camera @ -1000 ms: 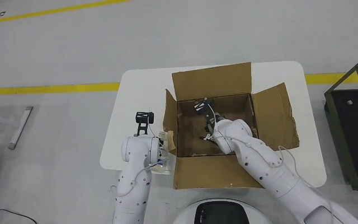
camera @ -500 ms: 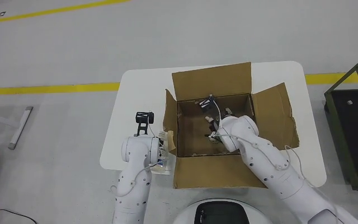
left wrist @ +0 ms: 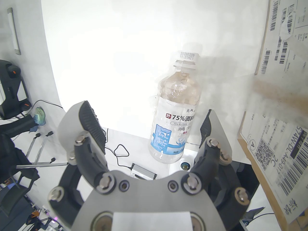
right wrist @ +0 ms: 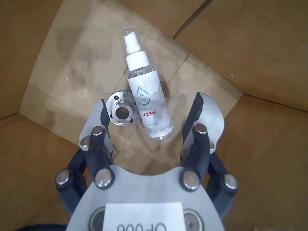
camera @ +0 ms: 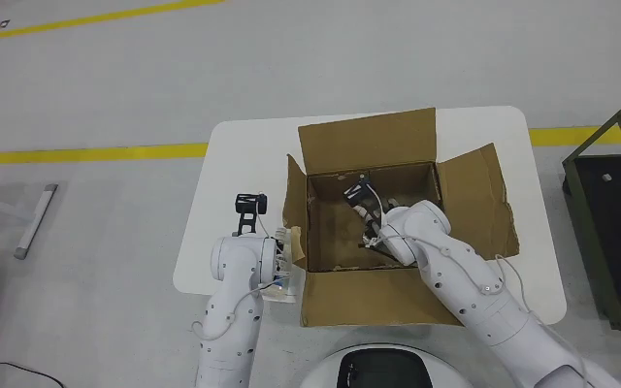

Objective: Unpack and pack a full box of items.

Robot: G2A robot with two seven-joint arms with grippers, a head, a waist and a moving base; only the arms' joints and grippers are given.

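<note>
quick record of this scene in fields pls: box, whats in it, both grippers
box: cardboard box, flaps open, on white table
inside: spray bottle lying flat, metal flange beside it
right gripper: open, inside the box above the spray bottle
left gripper: open, outside the box
outside: clear bottle by a box flap

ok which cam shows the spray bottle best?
Right wrist view: the spray bottle lies whole on the box floor, beside a metal ring, ahead of the open right gripper. Top view has the right arm over that spot; left wrist view faces a clear bottle outside the box.
</note>
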